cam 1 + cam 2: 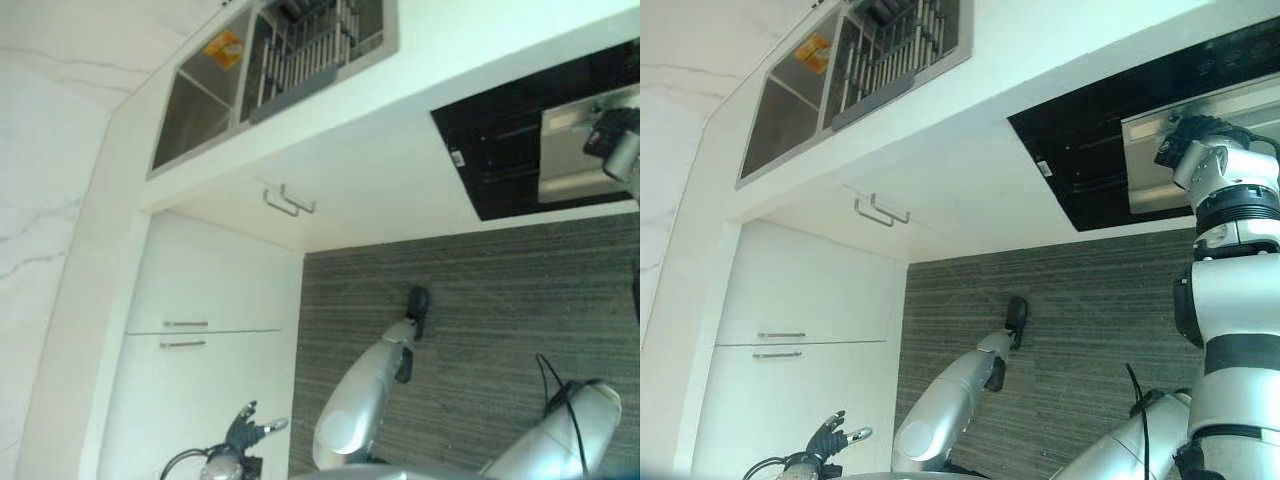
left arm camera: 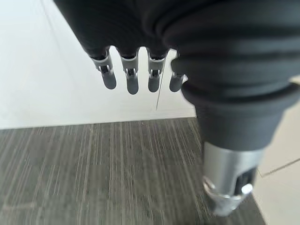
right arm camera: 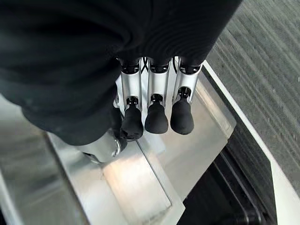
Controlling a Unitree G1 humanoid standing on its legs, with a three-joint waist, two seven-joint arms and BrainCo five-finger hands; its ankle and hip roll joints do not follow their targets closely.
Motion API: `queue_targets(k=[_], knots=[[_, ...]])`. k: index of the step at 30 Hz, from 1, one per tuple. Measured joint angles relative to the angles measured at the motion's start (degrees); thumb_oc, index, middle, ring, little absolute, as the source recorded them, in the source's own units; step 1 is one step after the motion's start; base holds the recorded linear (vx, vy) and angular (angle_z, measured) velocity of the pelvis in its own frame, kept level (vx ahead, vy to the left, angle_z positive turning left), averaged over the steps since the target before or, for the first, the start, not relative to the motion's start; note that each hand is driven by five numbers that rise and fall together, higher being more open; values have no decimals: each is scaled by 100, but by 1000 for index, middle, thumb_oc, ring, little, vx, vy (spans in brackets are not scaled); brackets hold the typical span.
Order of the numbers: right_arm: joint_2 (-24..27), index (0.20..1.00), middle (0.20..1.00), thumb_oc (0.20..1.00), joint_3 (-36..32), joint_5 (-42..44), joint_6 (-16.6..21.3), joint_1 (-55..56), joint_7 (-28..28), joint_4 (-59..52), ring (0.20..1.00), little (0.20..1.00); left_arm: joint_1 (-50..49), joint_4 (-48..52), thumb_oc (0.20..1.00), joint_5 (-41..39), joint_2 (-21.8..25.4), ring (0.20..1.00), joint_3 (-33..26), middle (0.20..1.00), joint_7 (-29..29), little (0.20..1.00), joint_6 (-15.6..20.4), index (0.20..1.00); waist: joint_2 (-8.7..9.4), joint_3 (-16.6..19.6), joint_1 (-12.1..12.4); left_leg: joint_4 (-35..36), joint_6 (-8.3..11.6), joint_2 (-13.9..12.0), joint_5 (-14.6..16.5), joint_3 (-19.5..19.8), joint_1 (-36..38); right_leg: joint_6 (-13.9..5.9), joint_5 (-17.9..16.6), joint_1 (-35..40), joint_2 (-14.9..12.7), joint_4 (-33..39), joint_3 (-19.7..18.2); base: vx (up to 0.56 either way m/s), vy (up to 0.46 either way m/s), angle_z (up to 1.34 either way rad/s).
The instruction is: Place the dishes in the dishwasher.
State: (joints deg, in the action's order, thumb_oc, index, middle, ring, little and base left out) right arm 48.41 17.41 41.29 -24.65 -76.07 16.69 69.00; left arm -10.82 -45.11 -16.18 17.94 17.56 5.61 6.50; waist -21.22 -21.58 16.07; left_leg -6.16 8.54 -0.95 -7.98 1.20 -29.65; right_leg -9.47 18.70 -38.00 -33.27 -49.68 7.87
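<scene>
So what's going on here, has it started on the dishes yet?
Not yet, by the look of it. The right hand is up at the steel dishwasher door, fingers curled and holding nothing; whether it touches the door is unclear. The left hand hangs open low by the white cabinet. The rack sits in the sink, away from both hands.

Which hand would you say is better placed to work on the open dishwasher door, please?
The right hand: it hovers directly over the open stainless-steel dishwasher door. The left hand hangs low by the white cabinet, well away.
</scene>
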Motion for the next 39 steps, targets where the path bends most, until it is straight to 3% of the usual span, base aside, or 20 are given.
queue_targets(k=[6,9,12,14,17,19,22,24,25,26,28,29,30,31,32,33,34,36,37,39], knots=[[105,200,200,200,-12,-326,-106,280,-348,-42,200,200,-112,478,1000,38,51,1000,-197,1000,-206,1000,213,1000,141,-69,-42,-6,-1,-10,2,-47,194,-14,-26,383,76,268,81,40,127,2],[14,200,200,200,-866,-405,401,2487,-652,-2546,200,200,-189,1048,1000,-164,106,1000,-454,1000,-251,1000,27,1000,422,-67,-255,-158,-110,-155,5,-191,210,-57,-223,785,219,693,281,44,190,-2],[-1171,200,200,200,-1650,-241,983,4992,-938,-4681,200,200,44,1474,1000,-689,176,1000,-769,1000,-172,1000,-147,1000,1158,-150,-485,-337,-158,-228,-291,-307,348,-290,-417,1082,388,1180,251,-53,192,-41],[-2029,200,200,200,-1763,-422,1588,6689,-1161,-5805,200,200,545,1648,1000,-1084,213,1000,-1018,1000,-41,1000,-287,1000,1565,-278,-683,-623,-224,-400,-52,-387,349,-359,-664,1436,580,1692,405,-148,34,-35],[-2507,200,200,200,-1653,-947,2424,7361,-1336,-5246,200,200,1743,1639,1000,-1423,702,1000,-1528,1000,135,1000,-235,1000,2308,-511,-1209,-697,-159,-846,62,-483,345,-348,-1209,1940,1190,2778,554,-183,-77,-52],[-2506,200,200,200,-1674,-1169,2948,7208,-1254,-4713,200,200,2259,1436,1000,-1423,662,1000,-1396,1000,101,1000,-291,1000,2415,-505,-1204,-802,-18,-1010,188,-334,381,-250,-1383,2360,1417,3297,749,-93,-75,-5],[-2576,200,200,200,-1100,-1698,3359,7197,-1192,-4427,200,200,2370,811,1000,-1442,530,1000,-1045,1000,39,1000,-385,1000,2736,-345,-1215,-1115,-64,-1008,459,-311,499,-80,-1685,2967,1529,4000,955,18,-29,2],[-3149,429,429,429,-619,-1743,3426,7284,-1230,-3859,429,429,1973,572,1000,-1402,506,1000,-804,1000,-107,1000,-420,1000,3191,-5,-1133,-1180,-144,-954,837,-511,767,132,-1863,3253,1405,4161,780,55,-169,-17],[-3368,730,730,730,-608,-1726,3536,7270,-1200,-3509,730,730,1952,517,1000,-1385,508,1000,-717,1000,-137,1000,-404,1000,3237,44,-1102,-1125,-151,-949,841,-504,857,174,-1985,3294,1412,4128,709,28,-233,9],[-3617,1000,1000,1000,-528,-1552,3641,7210,-1229,-2755,1000,1000,1893,206,1000,-1359,484,1000,-474,1000,-305,1000,-234,1000,3093,94,-1053,-892,-213,-968,716,-302,974,116,-1944,3252,1602,4000,474,40,-235,45],[-3701,1000,1000,1000,-592,-1523,3771,7181,-1340,-1474,1000,1000,1555,-653,1000,-1358,309,1000,-305,1000,-807,1000,40,1000,2701,266,-1102,26,-258,-1105,340,143,1217,-5,-1526,3161,2618,4252,-85,191,-289,83],[-3638,1000,1000,1000,-758,-1521,3820,7322,-1344,-1369,1000,1000,1189,-751,1000,-1350,262,1000,-378,1000,-1005,1000,36,1000,2657,276,-1174,277,-436,-1021,206,137,1300,19,-1537,3140,2934,4488,-204,279,-305,97],[-3550,1000,1000,1000,-863,-1521,3838,7390,-1347,-1279,1000,1000,1033,-829,1000,-1334,156,1000,-426,1000,-1121,1000,35,1000,2539,270,-1253,377,-507,-971,111,181,1363,388,-1694,3287,3134,4664,-447,329,-239,122],[-3390,1000,1000,1000,-1001,-1533,3788,7536,-1341,-1071,1000,1000,822,-940,1000,-1368,4,1000,-491,1000,-1500,1000,15,1000,2258,386,-1289,859,-446,-918,166,223,1717,408,-1821,3750,3122,5095,-270,404,-313,123],[-3345,1000,1000,1000,-1095,-1652,3777,7564,-1371,-889,1000,1000,637,-1060,1000,-1375,-101,1000,-660,1000,-1805,1000,-11,1000,2225,432,-1335,916,-466,-785,294,-16,2032,591,-1751,4045,2938,5213,-83,390,-327,89],[-3345,1000,1000,1000,-1095,-1652,3777,7564,-1371,-889,1000,1000,637,-1060,1000,-1375,-101,1000,-660,1000,-1805,1000,-11,1000,2225,432,-1335,916,-466,-785,294,-16,2032,591,-1751,4045,2938,5213,-83,250,-268,43],[-3053,1000,1000,1000,-743,-2312,3636,7651,-1504,-730,1000,1000,408,-1568,1000,-1435,-401,1000,-903,1000,-2024,1000,-11,1000,1920,836,-1303,499,-487,-719,349,-182,2402,454,-1633,4392,3032,5206,-17,139,-244,34],[-3062,1000,1000,1000,-426,-2777,3512,7715,-1714,-644,1000,1000,335,-1705,1000,-1487,-469,1000,-908,1000,-2170,1000,-7,1000,1844,1221,-1242,587,-396,-752,178,-158,2489,517,-1489,4407,3059,5074,143,75,-296,40],[-3163,1000,1000,1000,-425,-2777,3406,7627,-1745,-587,1000,1000,394,-1872,1000,-1537,-533,1000,-1037,1000,-2220,1000,28,1000,1860,1240,-1235,497,-244,-772,72,-113,2450,559,-1430,4460,3092,4980,240,-20,-230,64],[-3405,1000,1000,1000,-491,-2785,3119,7562,-1815,-428,1000,1000,515,-2233,1000,-1542,-575,1000,-1137,1000,-2249,1000,51,1000,2043,1307,-1125,69,244,-758,-567,-35,1948,868,-1142,4221,3141,4600,541,-125,-111,90]])
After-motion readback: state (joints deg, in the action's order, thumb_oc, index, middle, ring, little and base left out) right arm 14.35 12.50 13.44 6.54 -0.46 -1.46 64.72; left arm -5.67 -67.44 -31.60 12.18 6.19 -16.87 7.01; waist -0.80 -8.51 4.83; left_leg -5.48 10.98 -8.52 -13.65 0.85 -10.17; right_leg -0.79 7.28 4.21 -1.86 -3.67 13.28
